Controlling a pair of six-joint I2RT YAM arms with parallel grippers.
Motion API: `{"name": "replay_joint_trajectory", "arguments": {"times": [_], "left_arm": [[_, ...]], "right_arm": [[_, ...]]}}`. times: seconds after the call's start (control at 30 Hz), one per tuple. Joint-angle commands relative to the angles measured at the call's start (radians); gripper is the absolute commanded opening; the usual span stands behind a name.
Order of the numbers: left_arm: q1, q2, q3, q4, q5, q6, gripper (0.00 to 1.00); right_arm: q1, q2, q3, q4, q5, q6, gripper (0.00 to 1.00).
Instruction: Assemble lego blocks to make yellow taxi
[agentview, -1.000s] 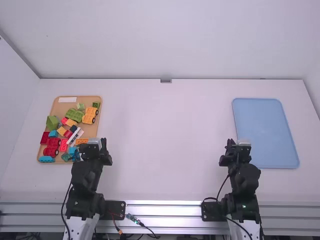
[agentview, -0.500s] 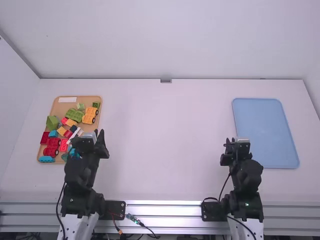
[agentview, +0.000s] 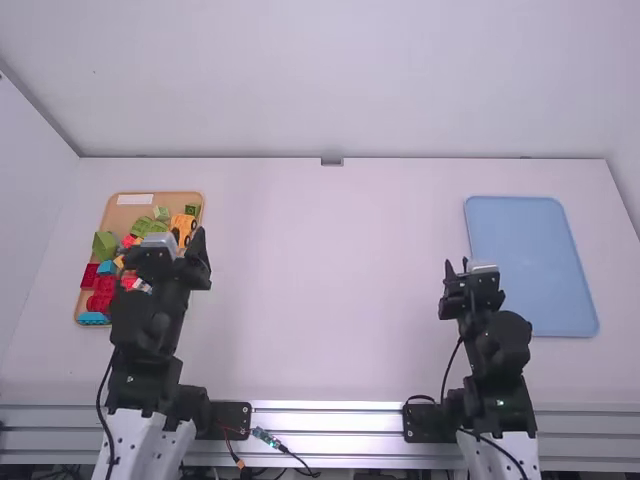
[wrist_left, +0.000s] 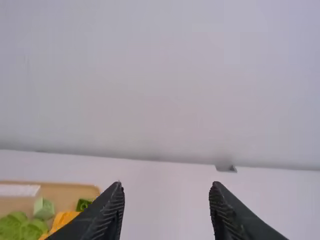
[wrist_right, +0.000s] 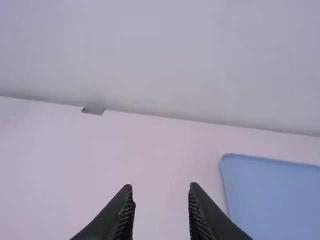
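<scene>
Above the near part of the brown tray (agentview: 118, 212) is my left gripper (agentview: 172, 240), open and empty; it hides some blocks. In the left wrist view the left gripper (wrist_left: 167, 187) has its fingers wide apart. The tray holds a yellow-orange wheeled piece (agentview: 184, 226), green blocks (agentview: 105, 244), red blocks (agentview: 102, 294) and blue ones (agentview: 93, 318). My right gripper (agentview: 456, 268) is just left of the blue tray (agentview: 530, 255), and in the right wrist view the right gripper (wrist_right: 160, 186) stands open with nothing between its fingers.
The blue tray lies flat on the right side of the white table (agentview: 330, 290). A white wall runs along the table's far edge, with a small grey bracket (agentview: 332, 161) at its middle. Cables lie at the near edge between the arm bases.
My left gripper has moved up towards the camera and slightly left, now covering more of the brown tray's blocks. The right gripper has shifted slightly forward, its fingers spreading apart.
</scene>
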Motion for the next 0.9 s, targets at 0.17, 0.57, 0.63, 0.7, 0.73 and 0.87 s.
{"name": "replay_joint_trajectory", "arguments": {"times": [0.17,0.57,0.63,0.7,0.73,0.87], "left_arm": [[-0.006,0.127,0.041,0.051,-0.004,-0.006,0.57],[-0.006,0.347,0.040,0.061,-0.004,-0.103,0.79],[-0.006,0.374,0.040,0.061,-0.005,-0.104,0.82],[-0.006,0.408,0.040,0.061,-0.003,-0.118,0.86],[-0.006,0.412,0.040,0.061,-0.004,-0.122,0.86],[-0.006,0.436,0.040,0.056,0.004,-0.180,0.92]], "right_arm": [[0.002,0.060,0.091,0.011,0.011,0.006,0.35],[0.003,0.231,0.262,0.064,0.002,0.053,0.52],[0.003,0.266,0.297,0.064,0.002,0.072,0.56],[0.000,0.316,0.346,0.069,0.001,0.061,0.61],[0.000,0.322,0.353,0.069,0.001,0.062,0.61],[0.000,0.424,0.441,0.098,0.008,0.065,0.71]]}}
